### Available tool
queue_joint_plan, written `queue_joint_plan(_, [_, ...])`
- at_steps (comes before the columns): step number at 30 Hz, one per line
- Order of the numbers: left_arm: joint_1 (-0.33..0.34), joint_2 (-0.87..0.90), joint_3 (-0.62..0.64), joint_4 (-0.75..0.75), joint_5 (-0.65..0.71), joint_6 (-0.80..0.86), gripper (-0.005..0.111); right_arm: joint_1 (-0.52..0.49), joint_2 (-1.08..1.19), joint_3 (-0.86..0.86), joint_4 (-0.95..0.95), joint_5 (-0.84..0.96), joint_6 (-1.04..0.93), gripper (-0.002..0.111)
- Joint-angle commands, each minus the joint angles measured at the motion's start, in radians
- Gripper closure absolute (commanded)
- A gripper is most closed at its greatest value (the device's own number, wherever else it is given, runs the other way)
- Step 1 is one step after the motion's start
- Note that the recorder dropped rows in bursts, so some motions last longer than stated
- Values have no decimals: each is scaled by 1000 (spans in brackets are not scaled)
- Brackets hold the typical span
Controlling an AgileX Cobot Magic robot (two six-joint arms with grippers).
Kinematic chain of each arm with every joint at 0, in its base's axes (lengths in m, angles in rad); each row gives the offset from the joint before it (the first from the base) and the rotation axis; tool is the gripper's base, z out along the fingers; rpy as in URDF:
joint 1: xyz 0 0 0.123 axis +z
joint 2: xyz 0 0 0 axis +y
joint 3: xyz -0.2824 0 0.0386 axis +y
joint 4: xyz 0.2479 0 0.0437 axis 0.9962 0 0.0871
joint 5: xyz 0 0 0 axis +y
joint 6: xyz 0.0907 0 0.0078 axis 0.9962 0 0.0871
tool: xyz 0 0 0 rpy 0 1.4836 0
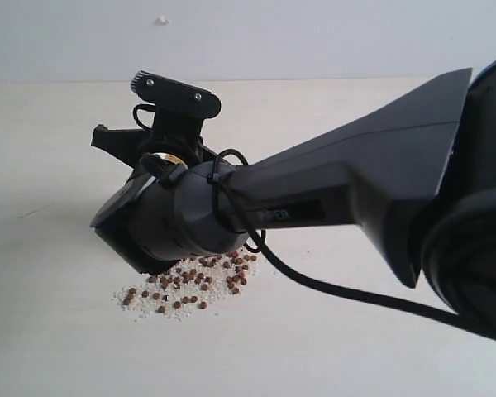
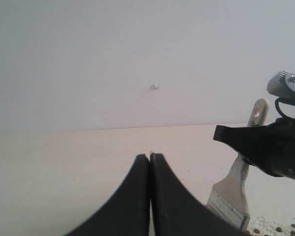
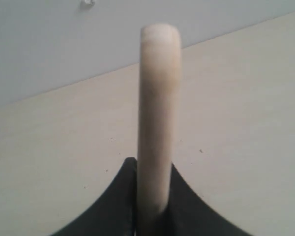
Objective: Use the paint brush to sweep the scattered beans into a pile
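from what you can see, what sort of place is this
Likely a robot test bench, not a home: bare pale tabletop, plain white wall, with a robot arm, paint brush and beans.

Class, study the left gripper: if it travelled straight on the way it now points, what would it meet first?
Probably nothing nearby: the shut left gripper points over bare table towards the wall, likely its first contact. The brush sits off to one side.

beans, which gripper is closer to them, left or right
Right. The right gripper is shut on the paint brush handle just above the beans, with the brush head at the pile. The left gripper is shut, empty and off to the side, apart from them.
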Motion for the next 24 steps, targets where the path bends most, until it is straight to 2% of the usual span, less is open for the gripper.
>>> queue_joint_plan(1, [-5,-3,3,-2,1,0,107,-9,-28,-1,65,-25,-119,108])
queue_joint_plan(9, [-5,-3,3,-2,1,0,107,21,-69,-1,61,-53,-134,108])
queue_joint_plan(15, [-5,-3,3,-2,1,0,107,61,-99,-1,-177,-33,-164,108])
queue_joint_plan(19, [-5,-3,3,-2,1,0,107,64,-141,1,-202,169,-232,108])
queue_joint_plan(24, [-5,-3,3,-2,1,0,107,72,-152,1,-241,411,-192,108])
